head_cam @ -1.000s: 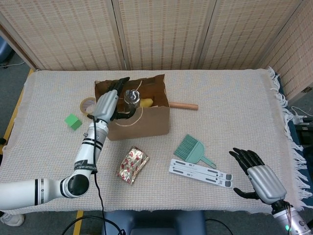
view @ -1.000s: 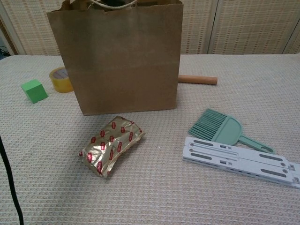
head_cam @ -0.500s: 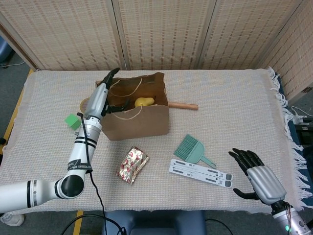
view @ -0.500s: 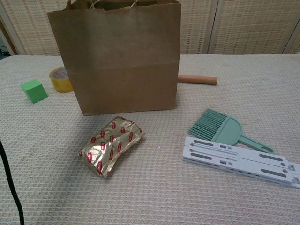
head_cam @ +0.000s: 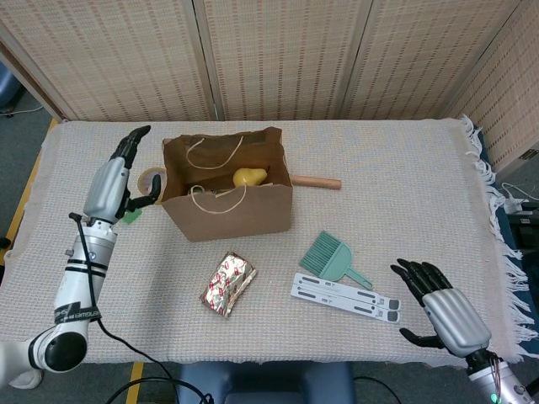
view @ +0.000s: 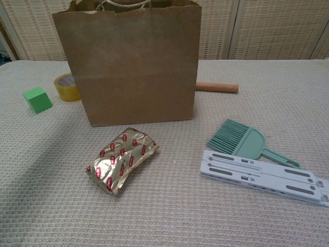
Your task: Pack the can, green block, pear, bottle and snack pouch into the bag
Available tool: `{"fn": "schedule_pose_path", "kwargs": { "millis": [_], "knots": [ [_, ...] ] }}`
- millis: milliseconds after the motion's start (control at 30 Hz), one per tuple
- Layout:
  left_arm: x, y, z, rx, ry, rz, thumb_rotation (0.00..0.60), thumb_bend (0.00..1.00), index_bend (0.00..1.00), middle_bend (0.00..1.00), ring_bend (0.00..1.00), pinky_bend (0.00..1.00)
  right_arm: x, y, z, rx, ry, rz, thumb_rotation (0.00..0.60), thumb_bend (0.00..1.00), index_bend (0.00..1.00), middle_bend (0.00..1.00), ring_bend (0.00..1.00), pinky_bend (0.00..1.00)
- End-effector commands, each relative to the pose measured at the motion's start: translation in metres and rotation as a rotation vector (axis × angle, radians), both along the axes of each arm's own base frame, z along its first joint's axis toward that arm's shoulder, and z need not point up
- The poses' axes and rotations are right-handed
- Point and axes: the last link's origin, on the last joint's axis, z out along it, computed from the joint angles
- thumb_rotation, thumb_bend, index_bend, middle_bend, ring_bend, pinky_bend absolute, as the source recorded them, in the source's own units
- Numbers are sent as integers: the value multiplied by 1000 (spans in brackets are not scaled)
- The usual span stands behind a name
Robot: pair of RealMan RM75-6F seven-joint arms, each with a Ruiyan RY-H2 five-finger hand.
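The left robot hand (head_cam: 118,172) hangs empty with fingers spread beside the bag (head_cam: 232,202); the right robot hand (head_cam: 444,310) hovers open near the bench edge. Only the head view shows both, plus the pear (head_cam: 249,177) inside. The chest view shows the green block (view: 37,99) and snack pouch (view: 122,159) outside.

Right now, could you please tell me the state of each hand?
Left hand: open, holding nothing, beside the bag.
Right hand: open, holding nothing.
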Motion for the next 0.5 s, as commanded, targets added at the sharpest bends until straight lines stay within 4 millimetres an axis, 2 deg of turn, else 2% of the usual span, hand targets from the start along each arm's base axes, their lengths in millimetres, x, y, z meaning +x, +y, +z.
{"fn": "schedule_pose_path", "kwargs": {
  "millis": [33, 133, 200, 300, 433, 500],
  "knots": [
    [-54, -34, 0, -6, 168, -39, 600, 547, 95, 90, 89, 268, 0, 1, 0, 0, 0, 0, 600, 97, 0, 0, 0, 0],
    [-84, -52, -9, 0, 233, -118, 600, 555, 231, 271, 246, 421, 0, 1, -1, 2, 2, 1, 600, 97, 0, 0, 0, 0],
    [-101, -62, -15, -11, 270, -161, 600, 555, 283, 321, 290, 462, 0, 1, -2, 2, 4, 0, 600, 97, 0, 0, 0, 0],
    [-126, -75, -25, -32, 341, -236, 600, 555, 290, 324, 293, 462, 1, 1, -2, 1, 5, -1, 600, 97, 0, 0, 0, 0],
    [-146, -89, -32, -52, 481, -383, 600, 554, 281, 314, 287, 446, 0, 0, -2, -2, 6, -5, 600, 97, 0, 0, 0, 0],
    [-157, -98, -38, -81, 575, -475, 600, 552, 264, 281, 247, 420, -1, -1, -2, -3, 8, -10, 600, 97, 0, 0, 0, 0]
  ]
}}
